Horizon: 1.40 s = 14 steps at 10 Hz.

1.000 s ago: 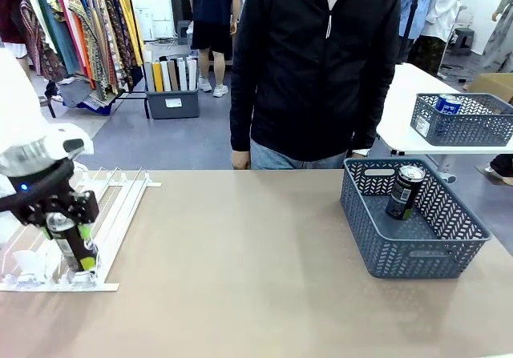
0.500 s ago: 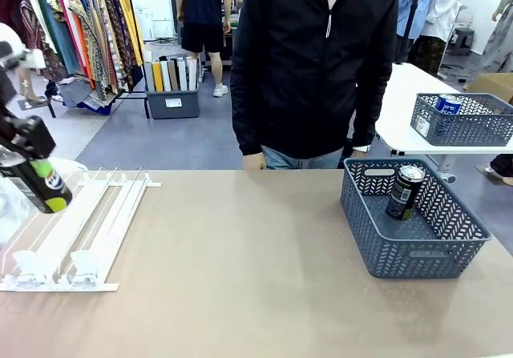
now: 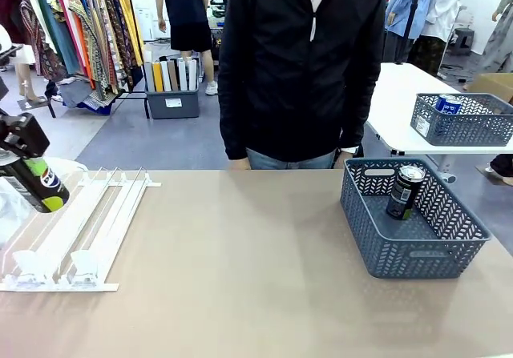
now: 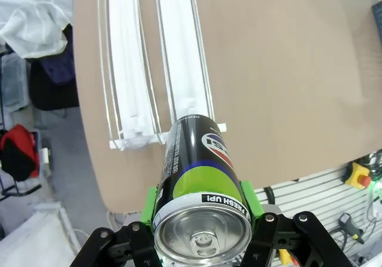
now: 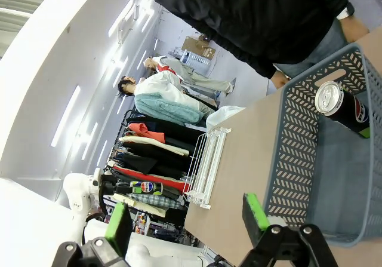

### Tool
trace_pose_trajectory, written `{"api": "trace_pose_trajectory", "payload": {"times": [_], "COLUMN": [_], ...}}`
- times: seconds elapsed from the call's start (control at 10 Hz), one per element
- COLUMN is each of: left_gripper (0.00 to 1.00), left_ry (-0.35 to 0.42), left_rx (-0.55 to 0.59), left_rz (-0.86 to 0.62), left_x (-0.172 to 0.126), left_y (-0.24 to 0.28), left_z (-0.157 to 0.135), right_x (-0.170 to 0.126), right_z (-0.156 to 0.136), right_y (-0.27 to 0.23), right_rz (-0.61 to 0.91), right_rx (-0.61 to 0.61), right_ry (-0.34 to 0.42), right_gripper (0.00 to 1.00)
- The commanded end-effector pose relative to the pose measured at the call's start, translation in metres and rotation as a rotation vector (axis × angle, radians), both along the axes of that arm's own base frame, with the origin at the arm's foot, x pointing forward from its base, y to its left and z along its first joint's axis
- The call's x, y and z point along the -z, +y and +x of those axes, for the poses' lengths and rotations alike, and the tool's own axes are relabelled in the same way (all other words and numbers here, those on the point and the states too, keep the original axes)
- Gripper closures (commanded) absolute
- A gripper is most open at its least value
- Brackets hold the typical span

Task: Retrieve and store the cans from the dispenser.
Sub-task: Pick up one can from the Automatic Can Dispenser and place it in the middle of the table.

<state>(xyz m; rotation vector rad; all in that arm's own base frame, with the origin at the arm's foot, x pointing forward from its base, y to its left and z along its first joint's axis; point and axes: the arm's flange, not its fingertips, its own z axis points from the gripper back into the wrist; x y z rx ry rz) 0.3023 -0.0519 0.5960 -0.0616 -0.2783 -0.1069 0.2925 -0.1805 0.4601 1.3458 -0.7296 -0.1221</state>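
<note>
A person in a black jacket (image 3: 300,62) stands at the table's (image 3: 256,270) far edge. A grey-blue basket (image 3: 413,250) sits on it. Behind hang a clothes rack (image 3: 80,30) and another basket (image 3: 465,122) on a white table (image 3: 401,102).

floor: grey-blue (image 3: 152,138)
clothes rack: far left, colourful garments (image 3: 88,30)
bin: grey, upright rolls inside (image 3: 173,102)
white table: far right (image 3: 401,110)
wall: white, strip lights (image 5: 77,70)

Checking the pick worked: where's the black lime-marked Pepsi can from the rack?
Front view, far left: the black lime-marked Pepsi can is clamped in the left end effector, lifted and tilted above the white railed dispenser rack.
</note>
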Motion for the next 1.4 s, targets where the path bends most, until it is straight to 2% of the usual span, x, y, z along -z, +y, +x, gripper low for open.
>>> {"api": "trace_pose_trajectory", "payload": {"times": [0.0,0.2,0.4,0.6,0.7,0.9,1.1,1.3], "left_gripper": [1.0,1.0,1.0,1.0,1.0,1.0,1.0,1.0], "left_ry": [-0.004,-0.044,-0.038,0.016,0.017,0.052,0.113,0.136], "left_rx": [-0.004,0.091,0.282,0.389,0.447,0.607,0.634,0.616], "left_rz": [-0.005,-0.072,-0.052,-0.034,-0.008,0.047,0.127,0.14], "left_x": [-0.002,-0.002,0.004,0.03,0.055,0.104,0.147,0.167], "left_y": [0.003,-0.043,-0.127,-0.203,-0.256,-0.327,-0.359,-0.365], "left_z": [-0.001,0.014,0.043,0.075,0.09,0.105,0.117,0.121], "right_x": [-0.005,-0.005,-0.005,-0.005,-0.005,-0.005,-0.005,-0.005], "right_z": [0.002,0.002,0.002,0.002,0.002,0.002,0.002,0.002], "right_y": [0.001,0.001,0.001,0.001,0.001,0.001,0.001,0.001], "right_rz": [0.015,0.015,0.015,0.015,0.015,0.015,0.015,0.015], "right_rx": [0.006,0.006,0.006,0.006,0.006,0.006,0.006,0.006], "right_ry": [-0.015,-0.015,-0.015,-0.015,-0.015,-0.015,-0.015,-0.015], "right_gripper": [0.0,0.0,0.0,0.0,0.0,0.0,0.0,0.0]}}
